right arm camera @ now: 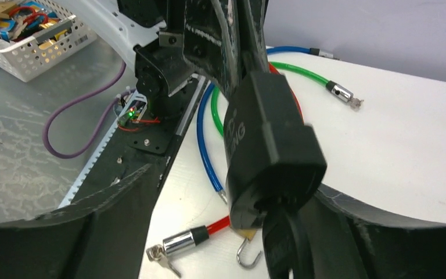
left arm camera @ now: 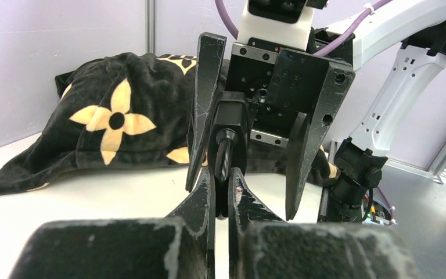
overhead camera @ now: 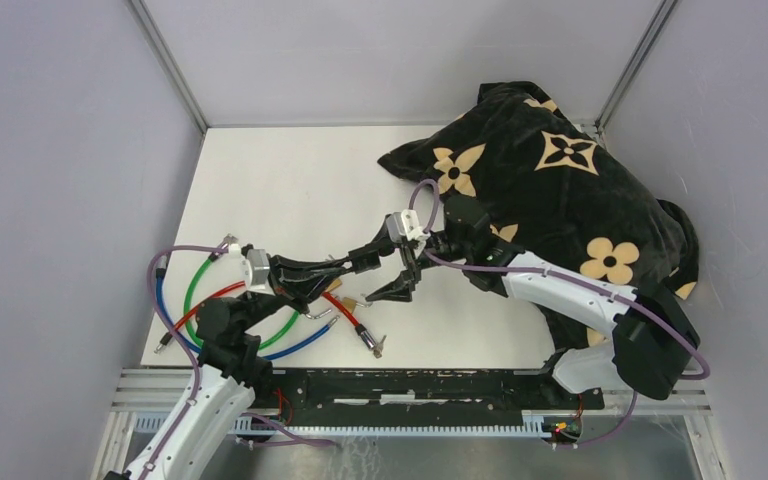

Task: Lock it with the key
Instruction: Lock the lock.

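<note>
A black padlock hangs above the table, and my left gripper is shut on its upper end. In the left wrist view the padlock stands just beyond my closed fingertips. A black-headed key sticks out of the padlock's underside. My right gripper faces the left one, its jaws open wide on either side of the key and the lock's lower end. One of its fingers stands well clear; the other is close beside the key head.
Red, green and blue cable locks lie coiled near the left arm. A chrome cable end with small keys and an open shackle hook lie under the padlock. A black flowered cloth fills the back right. A white basket sits off the table.
</note>
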### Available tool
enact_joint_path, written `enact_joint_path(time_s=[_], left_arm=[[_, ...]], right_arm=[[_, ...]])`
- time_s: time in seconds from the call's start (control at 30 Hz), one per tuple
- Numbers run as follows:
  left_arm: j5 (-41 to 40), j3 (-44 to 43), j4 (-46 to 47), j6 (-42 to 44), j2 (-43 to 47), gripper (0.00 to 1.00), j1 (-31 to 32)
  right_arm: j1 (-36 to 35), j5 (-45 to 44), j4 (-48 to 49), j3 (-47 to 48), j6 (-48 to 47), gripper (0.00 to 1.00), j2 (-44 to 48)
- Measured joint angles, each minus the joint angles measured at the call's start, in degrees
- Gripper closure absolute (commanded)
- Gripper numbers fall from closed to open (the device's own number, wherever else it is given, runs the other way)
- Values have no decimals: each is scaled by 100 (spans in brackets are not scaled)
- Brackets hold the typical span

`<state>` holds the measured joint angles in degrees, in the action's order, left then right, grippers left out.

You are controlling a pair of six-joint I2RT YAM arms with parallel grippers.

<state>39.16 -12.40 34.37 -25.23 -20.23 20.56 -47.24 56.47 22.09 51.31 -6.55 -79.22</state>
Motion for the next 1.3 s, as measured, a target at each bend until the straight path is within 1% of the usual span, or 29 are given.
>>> enact_joint_path(time_s=[0.03,0.07,0.3,0.43,0.5,0.57,0.6,0.7,0.73,0.77,0.87,1.13,1.2,1.3], left_arm=[[0,0,0,0,2,98,-7],[0,0,0,0,4,98,-13],[2,24,-2,0,35,98,-63],[2,63,-7,0,52,98,-92],[2,63,-7,-2,52,98,-96],[2,63,-7,-2,61,98,-98],[2,63,-9,-2,70,98,-101],[4,63,-9,-15,96,98,-120],[2,63,-9,-37,103,98,-129],[15,63,-9,-66,114,98,-138],[44,63,-7,-122,138,98,-138],[42,63,-7,-136,140,98,-157],[42,63,-7,-138,140,98,-157],[44,63,-4,-153,142,98,-157]], right_arm=[[26,4,-42,-33,-33,3,35],[87,4,-109,-94,-61,2,105],[634,-105,-896,-201,-570,2,848],[719,-144,-1163,-201,-734,3,1126],[723,-160,-1189,-205,-723,8,1180],[723,-168,-1147,-210,-664,18,1193],[723,-166,-1108,-212,-619,26,1193],[726,-122,-935,-216,-431,57,1187],[726,-90,-898,-205,-369,59,1174],[723,-76,-872,-188,-308,59,1147],[754,13,-802,-74,-76,57,960],[752,151,-538,-33,358,57,789],[752,162,-446,-31,433,62,789],[752,166,-337,-2,507,76,761]])
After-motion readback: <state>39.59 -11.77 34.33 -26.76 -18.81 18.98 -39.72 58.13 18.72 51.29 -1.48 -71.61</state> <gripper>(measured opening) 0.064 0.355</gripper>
